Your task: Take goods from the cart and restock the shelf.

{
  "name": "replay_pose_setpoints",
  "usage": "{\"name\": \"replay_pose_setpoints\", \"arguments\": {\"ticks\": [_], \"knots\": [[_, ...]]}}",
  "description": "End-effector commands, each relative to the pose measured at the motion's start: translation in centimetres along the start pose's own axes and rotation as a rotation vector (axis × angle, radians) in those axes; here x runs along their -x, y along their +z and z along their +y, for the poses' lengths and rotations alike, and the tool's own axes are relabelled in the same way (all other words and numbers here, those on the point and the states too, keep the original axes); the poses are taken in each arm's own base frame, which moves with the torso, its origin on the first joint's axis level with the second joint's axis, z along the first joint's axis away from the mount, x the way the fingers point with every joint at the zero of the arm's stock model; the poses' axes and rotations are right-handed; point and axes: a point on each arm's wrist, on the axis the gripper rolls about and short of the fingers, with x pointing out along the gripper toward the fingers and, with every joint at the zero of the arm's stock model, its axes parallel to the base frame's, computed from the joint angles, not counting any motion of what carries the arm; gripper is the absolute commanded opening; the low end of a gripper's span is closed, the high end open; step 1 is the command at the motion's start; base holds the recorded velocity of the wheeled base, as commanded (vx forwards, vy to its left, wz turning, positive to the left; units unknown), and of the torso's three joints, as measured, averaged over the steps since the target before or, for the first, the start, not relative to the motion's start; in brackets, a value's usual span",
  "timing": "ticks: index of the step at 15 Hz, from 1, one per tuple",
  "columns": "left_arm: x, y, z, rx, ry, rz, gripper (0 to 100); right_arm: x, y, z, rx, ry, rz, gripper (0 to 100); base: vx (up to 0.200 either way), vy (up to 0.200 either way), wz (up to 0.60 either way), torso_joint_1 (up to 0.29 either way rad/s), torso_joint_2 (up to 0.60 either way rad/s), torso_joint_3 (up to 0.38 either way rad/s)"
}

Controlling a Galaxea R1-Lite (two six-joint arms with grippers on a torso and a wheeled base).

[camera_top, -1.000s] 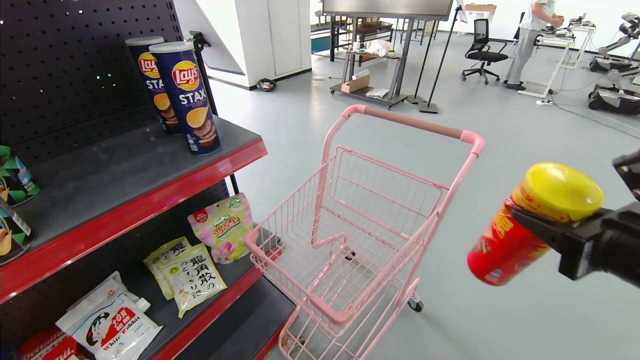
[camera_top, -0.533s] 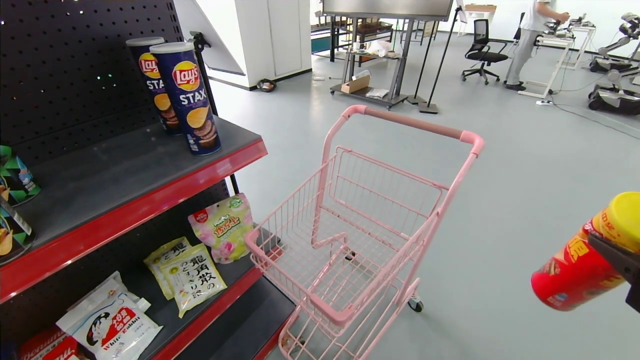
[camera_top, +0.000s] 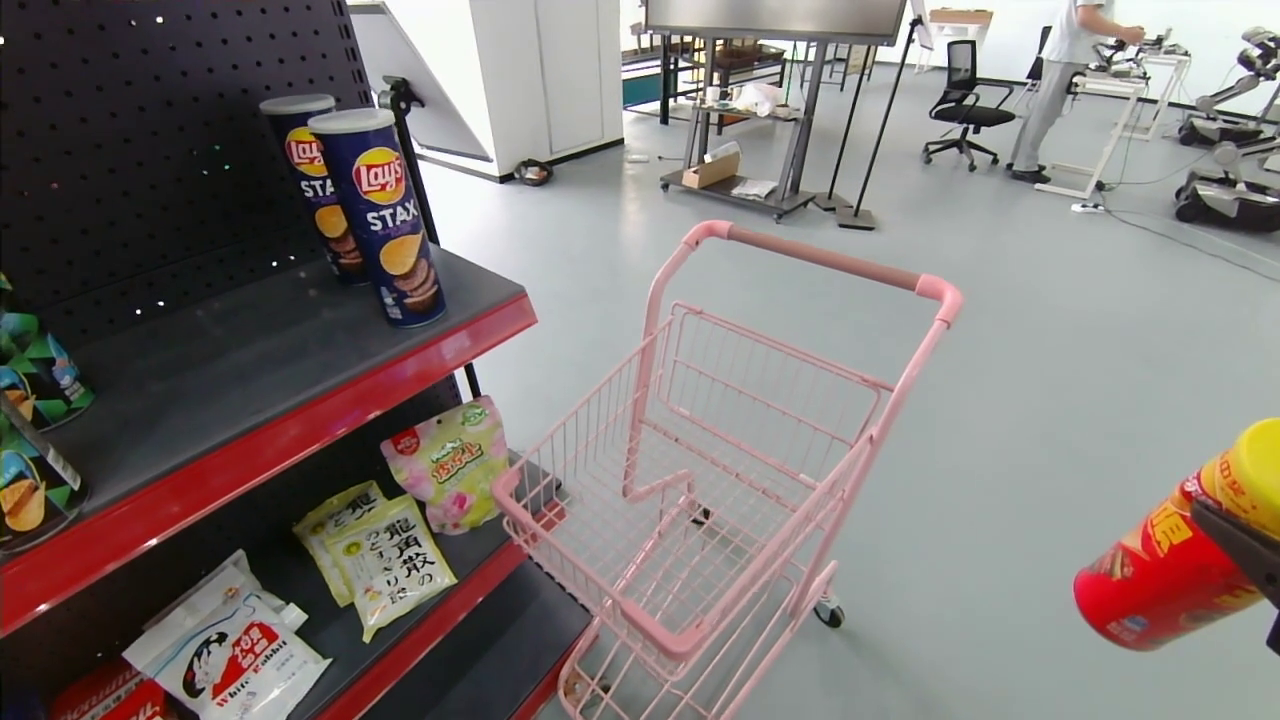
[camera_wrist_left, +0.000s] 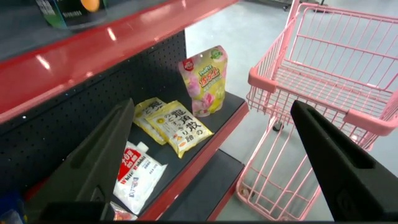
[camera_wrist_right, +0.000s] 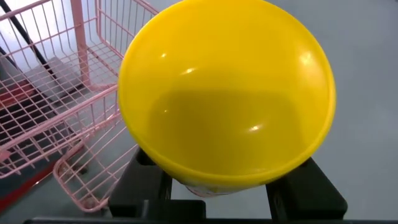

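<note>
A red chip can (camera_top: 1165,575) with a yellow lid hangs tilted in the air to the right of the pink cart (camera_top: 820,258), at the far right of the head view. My right gripper (camera_top: 1245,555) is shut on it just below the lid. The right wrist view has the yellow lid (camera_wrist_right: 227,93) up close, with the right gripper (camera_wrist_right: 227,190) clamped around the can beneath it. The cart's wire basket (camera_top: 700,500) holds no goods. My left gripper (camera_wrist_left: 211,106) is open and holds nothing, in front of the lower shelf (camera_wrist_left: 205,146) beside the cart (camera_wrist_left: 311,93).
Two tall blue chip cans (camera_top: 385,215) stand at the right end of the upper shelf board (camera_top: 250,350); green cans (camera_top: 40,365) stand at its left. Snack pouches (camera_top: 450,465) and bags (camera_top: 235,640) lie on the lower shelf. Open grey floor lies right of the cart.
My right gripper has carried the red can to the right and downward, toward the picture's edge. The head view has shifted slightly.
</note>
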Motion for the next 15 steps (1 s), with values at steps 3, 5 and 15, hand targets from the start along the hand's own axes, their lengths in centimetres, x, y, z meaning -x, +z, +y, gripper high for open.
{"name": "replay_pose_setpoints", "arguments": {"ticks": [3, 5, 15], "knots": [[-0.01, 0.00, 0.00, 0.000, 0.000, 0.001, 100, -0.01, -0.34, 0.06, 0.002, 0.002, 0.012, 0, 0.000, 0.000, 0.00, 0.225, -0.56, -0.346], [-0.01, 0.00, 0.00, 0.000, 0.000, 0.001, 100, -0.04, -0.35, 0.06, 0.003, 0.002, 0.013, 0, 0.000, 0.000, 0.00, 0.210, -0.52, -0.310], [-0.01, 0.00, 0.00, 0.000, 0.000, 0.001, 100, -0.14, -0.43, 0.14, 0.005, 0.009, 0.021, 0, 0.000, 0.000, 0.00, 0.165, -0.38, -0.223]]}}
